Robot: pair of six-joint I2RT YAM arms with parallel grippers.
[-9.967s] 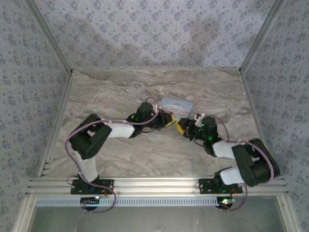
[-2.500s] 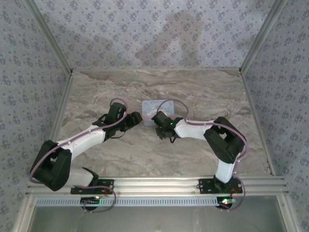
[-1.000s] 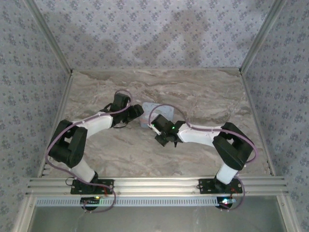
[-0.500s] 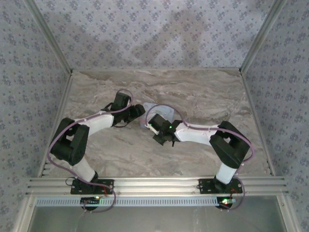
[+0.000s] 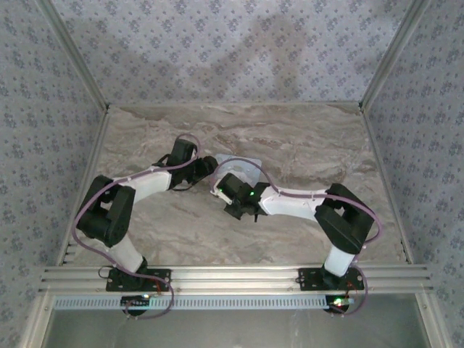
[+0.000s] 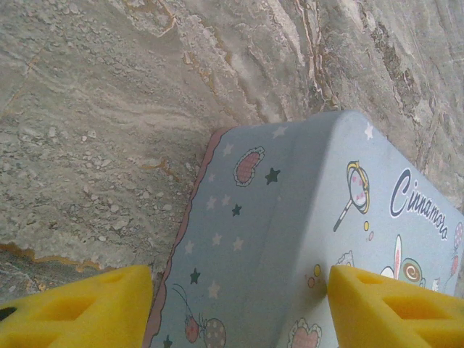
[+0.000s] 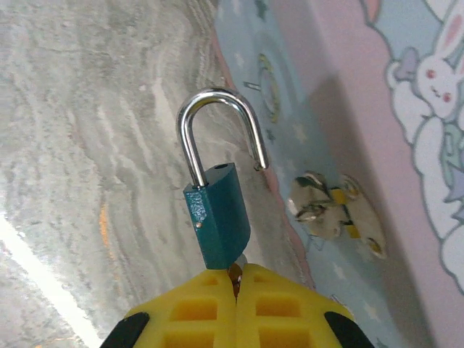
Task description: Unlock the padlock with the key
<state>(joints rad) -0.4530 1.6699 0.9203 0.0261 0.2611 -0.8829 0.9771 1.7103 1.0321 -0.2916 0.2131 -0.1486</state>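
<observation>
The padlock (image 7: 217,217) is sticking out just past the tips of the right gripper (image 7: 235,290). Its silver shackle is hanging open with one end free, close beside the pale blue tin (image 7: 326,109) and its little hasp (image 7: 333,210). The gripper's yellow fingers are pressing together on the key (image 7: 235,270), a mere sliver at the lock's base. The left gripper (image 6: 235,308) is hovering with fingers spread wide, straddling the tin's corner over the marble table (image 6: 94,145).
</observation>
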